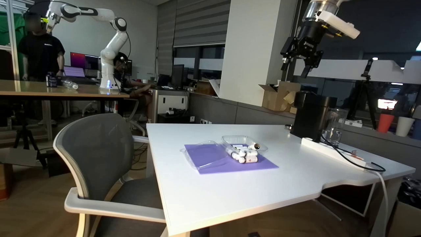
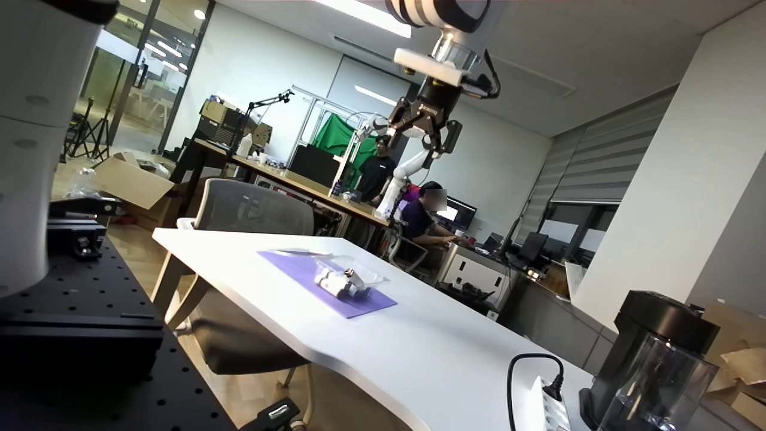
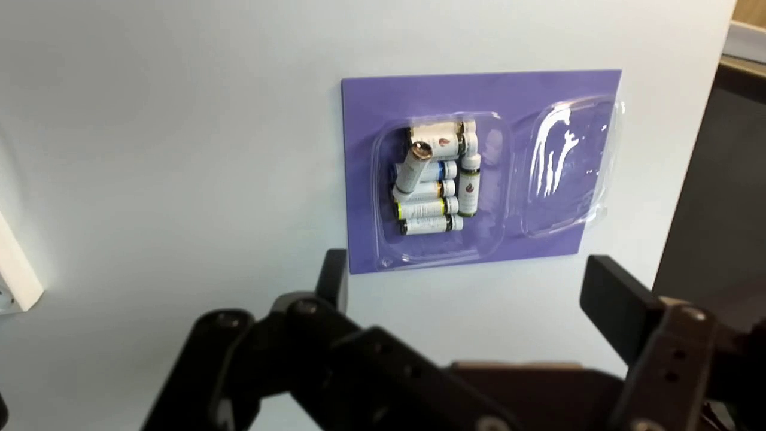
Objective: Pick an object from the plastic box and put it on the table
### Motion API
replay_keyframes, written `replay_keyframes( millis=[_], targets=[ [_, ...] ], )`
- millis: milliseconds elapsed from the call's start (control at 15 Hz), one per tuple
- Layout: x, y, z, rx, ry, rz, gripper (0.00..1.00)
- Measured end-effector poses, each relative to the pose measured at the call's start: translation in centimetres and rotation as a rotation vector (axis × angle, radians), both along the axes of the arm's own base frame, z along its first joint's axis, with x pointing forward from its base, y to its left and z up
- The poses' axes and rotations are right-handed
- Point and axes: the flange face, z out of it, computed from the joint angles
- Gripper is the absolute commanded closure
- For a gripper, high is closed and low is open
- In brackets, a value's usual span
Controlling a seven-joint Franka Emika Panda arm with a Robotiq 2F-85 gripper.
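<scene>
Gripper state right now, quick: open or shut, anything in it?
Gripper: open, holding nothing; it hangs above the table.

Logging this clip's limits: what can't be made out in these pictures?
Fine print on bottles in the plastic box, wrist view: too small to read.
Part of the blue-banded bottle, wrist view: hidden by the slanted bottle.
The power strip, wrist view: cut off by the left edge.
The nearer arm, both exterior views: cut off by the top edge.
</scene>
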Motion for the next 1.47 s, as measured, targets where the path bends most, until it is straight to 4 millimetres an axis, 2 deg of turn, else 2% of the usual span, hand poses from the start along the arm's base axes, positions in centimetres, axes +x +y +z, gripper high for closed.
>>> replay_keyframes(
  millis=[200,667,933,1200,1333,1467],
  targets=[
    [2.0,0.4,-3.0,0.03,-0.048,-0.02,0.0],
    [6.1,3.5,-13.0,0.1,-0.064,-0.045,0.0],
    [7.3,5.2,-18.6,0.086,-0.036,-0.03,0.0],
    [8.0,5.5,-23.4,0.046,0.046,-0.021,0.0],
    [8.3,5.4,-24.5,0.04,0.063,-0.024,0.0],
    [8.5,5.3,-24.4,0.04,0.062,-0.025,0.0]
  ],
)
